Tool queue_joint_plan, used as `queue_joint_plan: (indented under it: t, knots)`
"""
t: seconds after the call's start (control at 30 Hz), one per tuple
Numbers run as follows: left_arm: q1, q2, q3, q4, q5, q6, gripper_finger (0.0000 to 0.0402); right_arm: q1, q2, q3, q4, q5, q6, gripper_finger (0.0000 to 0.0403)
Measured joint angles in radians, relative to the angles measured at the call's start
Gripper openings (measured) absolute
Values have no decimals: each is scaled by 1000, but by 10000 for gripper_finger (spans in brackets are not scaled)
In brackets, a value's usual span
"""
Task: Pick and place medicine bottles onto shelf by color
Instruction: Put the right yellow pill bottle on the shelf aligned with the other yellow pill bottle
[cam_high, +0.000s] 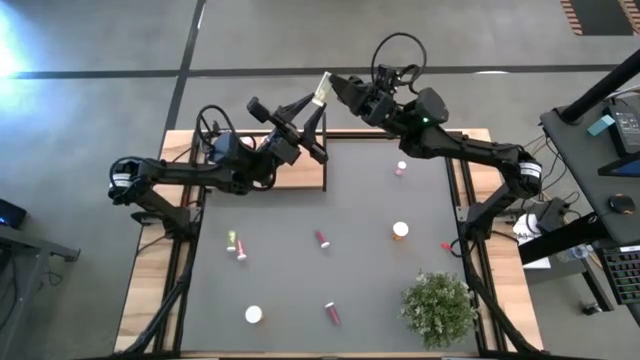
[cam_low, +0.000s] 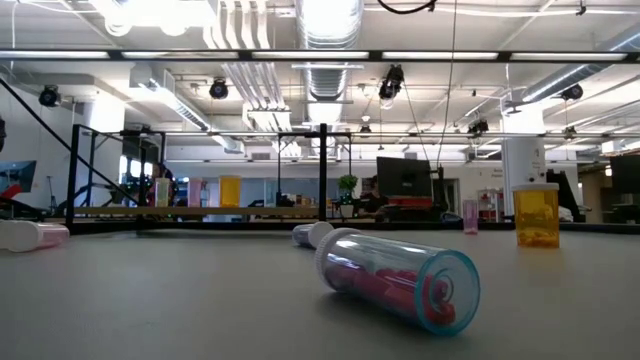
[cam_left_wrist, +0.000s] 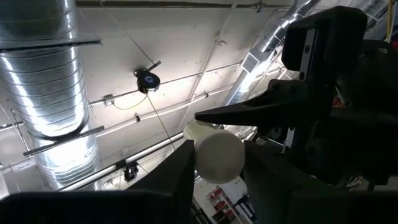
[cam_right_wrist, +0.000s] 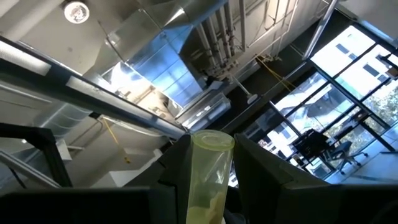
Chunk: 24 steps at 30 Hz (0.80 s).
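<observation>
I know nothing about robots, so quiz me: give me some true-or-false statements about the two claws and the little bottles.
1. The left claw and the right claw both grip one yellow-green bottle above the table. True.
2. The orange bottle lies on its side. False: it stands upright.
3. A plant stands on the table's right side. True.
4. Every bottle on the table stands upright. False: a pink bottle lies on its side.

An open-plan industrial lab or workshop; exposed silver ventilation ducts (cam_low: 328, 35) and pipes overhead; desks with monitors (cam_low: 403, 178) behind the table (cam_low: 150, 300); polished concrete floor (cam_high: 100, 45).
</observation>
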Motion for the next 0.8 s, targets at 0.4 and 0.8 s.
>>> queue_joint_plan:
  t: [0.4, 0.8]
  knots:
    - [0, 0, 0, 0, 4, -5, 98, -1, -14, 0, -27, -98, -92, 175]
    - [0, 0, 1, -95, -105, -248, 105, -60, -234, 0, -609, -149, -458, 257]
